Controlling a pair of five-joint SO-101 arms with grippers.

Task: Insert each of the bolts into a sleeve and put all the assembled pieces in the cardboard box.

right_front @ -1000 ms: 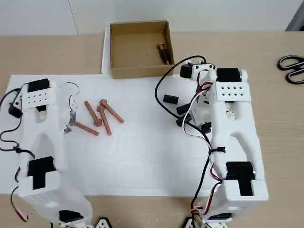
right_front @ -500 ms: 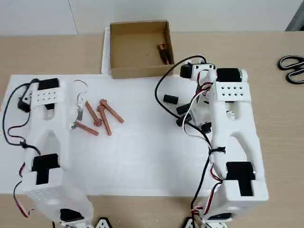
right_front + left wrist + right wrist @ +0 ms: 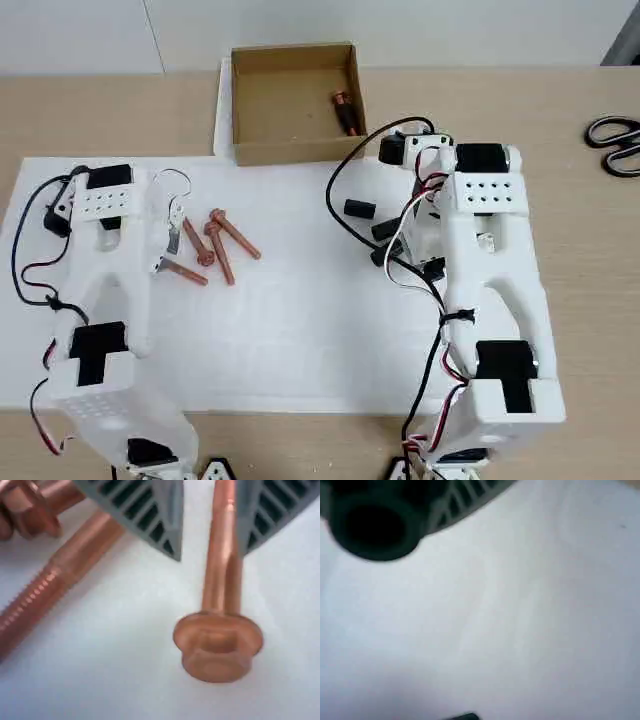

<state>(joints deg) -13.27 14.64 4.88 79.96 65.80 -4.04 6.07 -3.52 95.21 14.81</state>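
Station surroundings: light wood worktop, pale backdrop, even lighting.

The worktop (image 3: 580,230) is light wood with a fine straight grain, and it runs the full width of the high view. A white sheet (image 3: 300,330) lies flat across its middle and near portion, leaving bare wood along the far and near edges and the right side. Beyond the far edge is a plain white surface (image 3: 400,30) crossed by one thin slanted seam; wall or floor cannot be determined. Black-handled scissors (image 3: 615,145) rest on the bare wood at the right edge. A grey object (image 3: 628,40) cuts the far right corner. Lighting is diffuse, with soft, short shadows.
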